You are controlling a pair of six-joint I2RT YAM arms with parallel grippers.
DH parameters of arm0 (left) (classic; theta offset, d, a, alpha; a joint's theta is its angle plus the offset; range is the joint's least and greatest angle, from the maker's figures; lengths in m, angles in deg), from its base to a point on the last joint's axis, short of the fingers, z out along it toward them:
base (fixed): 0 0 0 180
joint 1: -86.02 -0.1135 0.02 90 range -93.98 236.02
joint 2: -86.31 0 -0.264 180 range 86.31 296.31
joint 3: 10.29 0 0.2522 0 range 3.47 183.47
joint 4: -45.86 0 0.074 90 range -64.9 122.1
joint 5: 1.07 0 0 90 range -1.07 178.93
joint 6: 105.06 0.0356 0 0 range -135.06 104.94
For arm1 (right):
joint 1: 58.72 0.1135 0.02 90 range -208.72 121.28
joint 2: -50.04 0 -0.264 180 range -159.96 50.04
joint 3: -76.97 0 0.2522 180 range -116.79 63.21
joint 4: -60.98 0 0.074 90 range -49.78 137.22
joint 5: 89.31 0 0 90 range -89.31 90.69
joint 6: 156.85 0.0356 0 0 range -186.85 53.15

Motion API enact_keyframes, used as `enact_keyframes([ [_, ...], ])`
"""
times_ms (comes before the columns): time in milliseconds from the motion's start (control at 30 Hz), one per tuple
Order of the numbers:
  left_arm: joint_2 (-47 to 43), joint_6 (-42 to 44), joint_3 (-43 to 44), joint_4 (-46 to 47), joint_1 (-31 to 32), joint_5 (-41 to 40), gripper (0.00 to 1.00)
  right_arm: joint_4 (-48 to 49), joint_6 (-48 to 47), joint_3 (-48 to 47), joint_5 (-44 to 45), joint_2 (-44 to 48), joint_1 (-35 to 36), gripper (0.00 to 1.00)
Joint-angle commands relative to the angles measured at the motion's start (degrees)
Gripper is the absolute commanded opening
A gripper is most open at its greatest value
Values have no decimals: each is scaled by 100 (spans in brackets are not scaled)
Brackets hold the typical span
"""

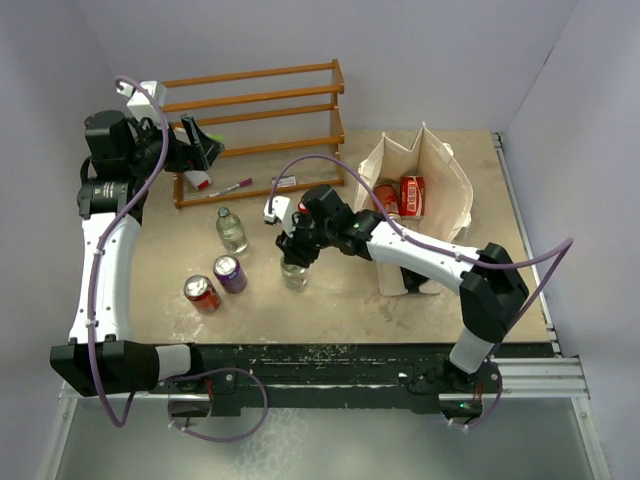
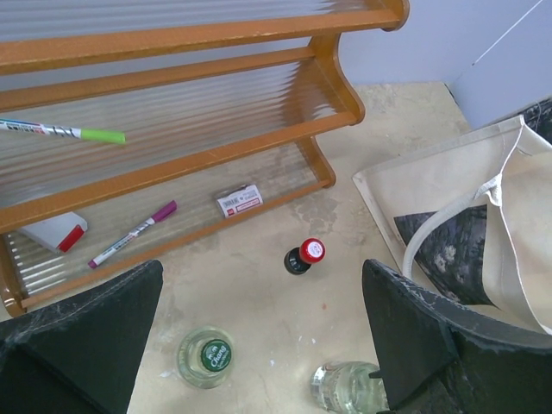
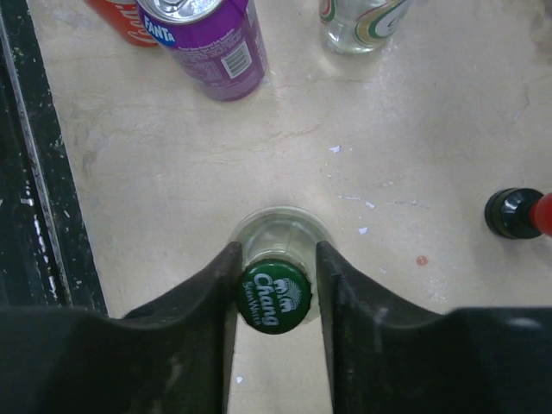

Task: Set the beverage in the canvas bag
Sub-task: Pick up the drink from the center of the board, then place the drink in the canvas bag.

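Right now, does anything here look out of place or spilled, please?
Nothing looks spilled or damaged. Only two red cans lie on their sides inside the canvas bag; the green-capped bottle in the right gripper stands upright.

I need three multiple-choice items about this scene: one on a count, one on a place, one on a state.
1. Count of red cans inside the canvas bag: A none; B two; C four.
2. The right gripper is: A inside the canvas bag; B above the canvas bag; C at the green-capped bottle.
3. The left gripper is: A open; B shut on a red can; C shut on the bottle.
Answers: B, two show inside; C, its fingers flank the cap; A, its fingers stand wide apart.
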State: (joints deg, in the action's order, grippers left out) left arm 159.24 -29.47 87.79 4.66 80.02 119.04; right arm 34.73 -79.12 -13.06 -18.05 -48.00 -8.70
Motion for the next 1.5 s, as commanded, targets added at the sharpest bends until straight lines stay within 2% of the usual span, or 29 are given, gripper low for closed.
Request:
enact_keyframes([
  [0,-167,100,-99,256,-64,82,99,83,-21,-226,109,260,25,36],
  [133,-68,371,-105,122,-57,-13,99,-311,23,-487,36,400,25,16],
  [200,-2,487,-51,67,-46,-20,100,-467,181,-690,35,545,25,2],
  [233,47,538,-24,56,-36,-20,100,-490,219,-775,113,661,18,0],
  [400,312,867,191,54,216,-55,99,-762,160,-1341,330,1337,-151,0],
  [600,756,993,492,105,711,54,97,-1551,60,-2252,546,1998,-772,0],
  [900,1691,949,1128,396,1619,405,97,-2397,-114,-3121,1925,2866,-1037,0],
  [1000,2015,1097,1452,338,2148,442,97,-2589,-66,-2864,2406,3135,-1112,0],
  [1133,2413,784,1695,449,2774,611,97,-2596,-92,-2236,2412,3488,-1643,0],
  [1333,2734,386,1808,601,3671,698,97,-2323,-150,-1503,2333,3663,-1743,0],
  [1467,2839,4,1741,636,3944,458,95,-2329,-121,-1233,2217,3552,-1752,0],
])
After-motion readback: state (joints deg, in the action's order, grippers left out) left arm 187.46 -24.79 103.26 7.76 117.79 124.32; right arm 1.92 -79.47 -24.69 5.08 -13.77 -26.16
